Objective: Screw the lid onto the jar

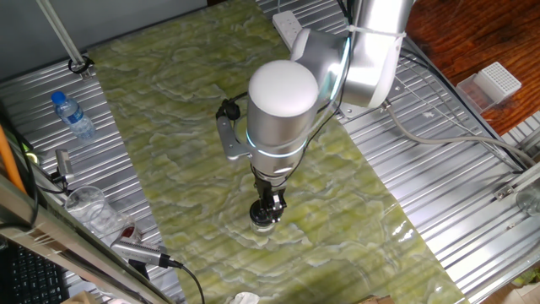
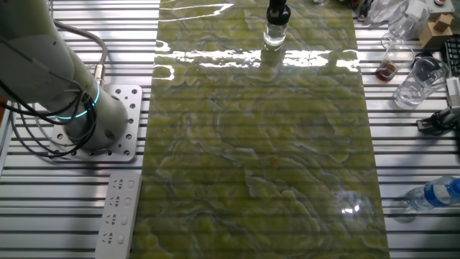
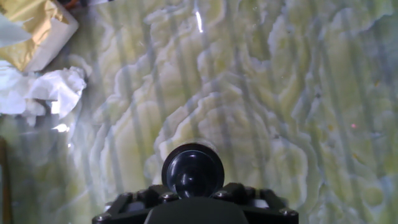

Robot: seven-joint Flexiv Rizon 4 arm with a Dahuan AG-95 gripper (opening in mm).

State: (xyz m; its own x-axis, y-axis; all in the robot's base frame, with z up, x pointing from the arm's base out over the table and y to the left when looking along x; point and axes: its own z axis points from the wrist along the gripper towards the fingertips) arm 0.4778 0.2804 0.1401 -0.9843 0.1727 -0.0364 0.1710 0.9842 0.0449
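The jar (image 1: 264,219) is small with a clear, whitish body and stands upright on the green marbled mat (image 1: 186,127). The black lid sits on top of it. My gripper (image 1: 270,203) comes straight down onto the jar top, its fingers closed around the lid. In the other fixed view the jar (image 2: 275,34) stands at the far edge of the mat with the gripper (image 2: 277,13) on its top. In the hand view the round glossy black lid (image 3: 193,168) fills the space between the finger bases (image 3: 193,194). The jar body is hidden beneath it.
A water bottle with a blue cap (image 1: 74,116) and a clear plastic cup (image 1: 93,211) lie on the slatted table to the left. A power strip (image 1: 288,27) lies by the arm base. Crumpled tissue (image 3: 43,90) lies near the jar.
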